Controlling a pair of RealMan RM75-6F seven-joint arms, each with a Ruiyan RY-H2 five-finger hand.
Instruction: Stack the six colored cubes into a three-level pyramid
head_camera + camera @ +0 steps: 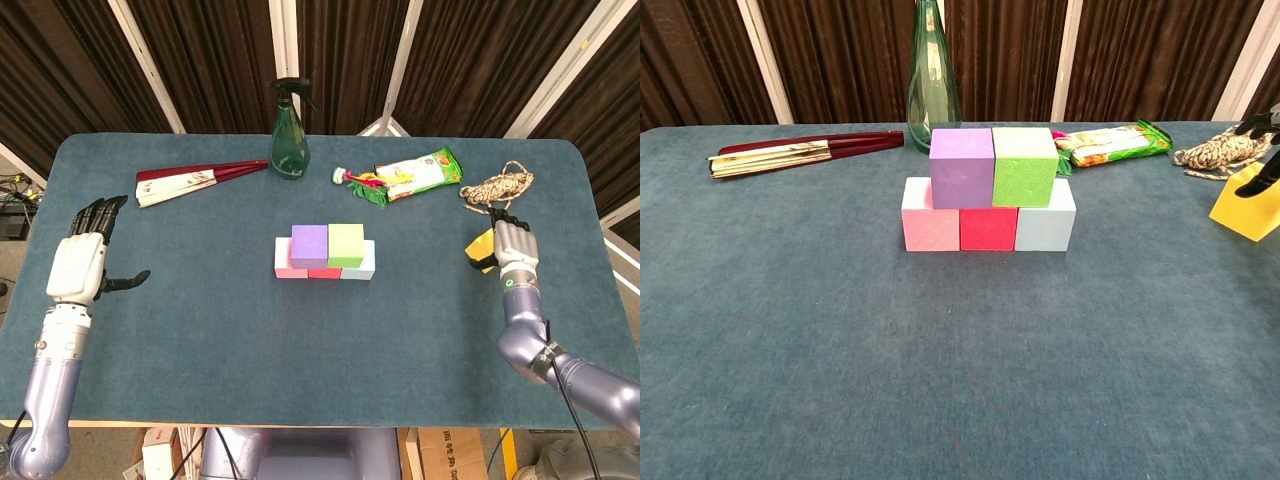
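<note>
Five cubes form two levels at the table's middle: pink, red and light blue below, purple and green on top. The yellow cube sits on the table at the right, tilted in the chest view. My right hand lies over it, thumb on its near face, fingers over the far side. Far left, my left hand hovers with fingers spread and holds nothing.
A green spray bottle stands behind the stack. A folded fan lies at the back left. A snack packet and a coil of rope lie at the back right, the rope just behind the yellow cube.
</note>
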